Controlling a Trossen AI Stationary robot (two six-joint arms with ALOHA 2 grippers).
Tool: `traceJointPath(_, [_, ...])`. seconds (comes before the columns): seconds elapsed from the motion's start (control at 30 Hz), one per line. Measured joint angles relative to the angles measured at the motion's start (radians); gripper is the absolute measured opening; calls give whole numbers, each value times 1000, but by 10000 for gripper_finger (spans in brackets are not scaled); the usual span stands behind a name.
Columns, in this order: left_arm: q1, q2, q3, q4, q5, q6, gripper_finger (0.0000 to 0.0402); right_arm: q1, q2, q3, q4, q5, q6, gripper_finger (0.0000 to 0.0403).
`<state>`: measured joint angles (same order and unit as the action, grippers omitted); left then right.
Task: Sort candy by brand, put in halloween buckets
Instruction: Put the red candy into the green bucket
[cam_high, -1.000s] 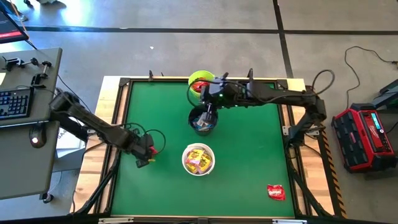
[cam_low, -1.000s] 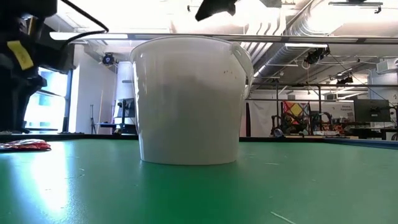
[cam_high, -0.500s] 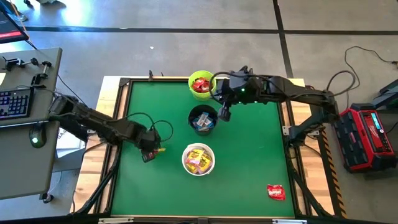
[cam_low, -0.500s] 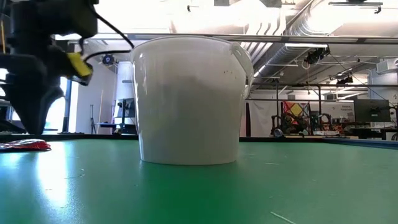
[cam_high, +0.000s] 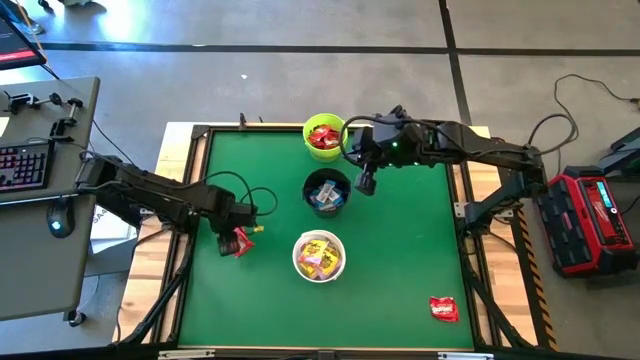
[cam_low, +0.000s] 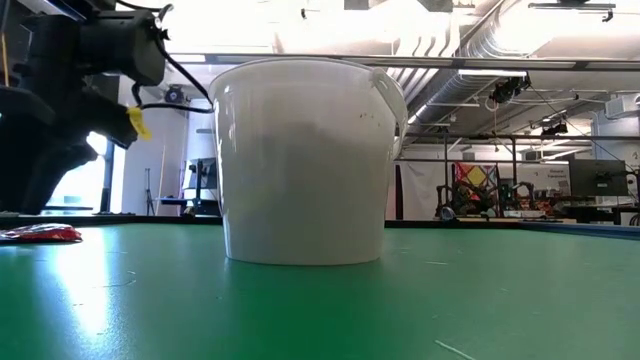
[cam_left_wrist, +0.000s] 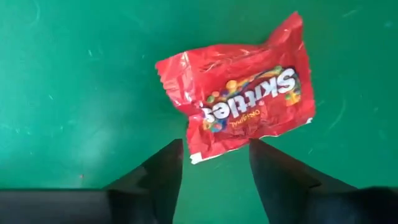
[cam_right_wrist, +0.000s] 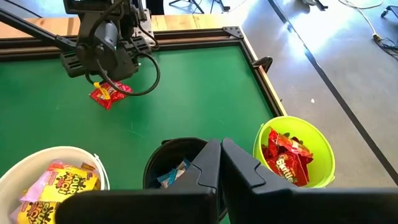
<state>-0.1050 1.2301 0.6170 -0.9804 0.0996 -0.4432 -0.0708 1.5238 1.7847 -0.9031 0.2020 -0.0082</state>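
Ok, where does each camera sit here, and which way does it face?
High: above, facing straight down; both arms, three buckets.
Low: at mat height, facing the white bucket; left arm at the side.
Left wrist: looks down past the open left tool at a red packet.
Right wrist: past the shut right tool over the black bucket.
Shared: the right wrist view also shows that red packet.

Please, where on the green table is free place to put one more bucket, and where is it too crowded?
Free: the table right of the white bucket, up to the red packet in the near-right corner; also the near-left corner. Crowded: the middle line of green bucket, black bucket and white bucket, with the right gripper beside the black one and the left gripper over a Skittles packet.
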Motion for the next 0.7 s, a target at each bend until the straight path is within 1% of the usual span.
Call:
traceJointPath(0.1, [0, 0, 0, 16, -5, 11, 197, 0, 0, 0, 0, 0, 0, 0])
traceJointPath(0.17, [0, 0, 0, 13, -25, 5, 205, 0, 0, 0, 0, 1, 0, 0])
traceJointPath(0.27, [0, 0, -24, 31, -25, -21, 206, 0, 0, 0, 0, 2, 0, 0])
traceJointPath(0.4, [-10, 1, -68, 47, 37, -77, 203, 0, 0, 0, 1, 3, -9, 0])
traceJointPath(0.53, [-21, 1, -66, 61, -6, -133, 203, 0, 0, 0, 1, 3, -18, 0])
traceJointPath(0.7, [-23, 0, -102, 110, -9, -174, 202, 0, 0, 0, 1, 3, -19, 0])
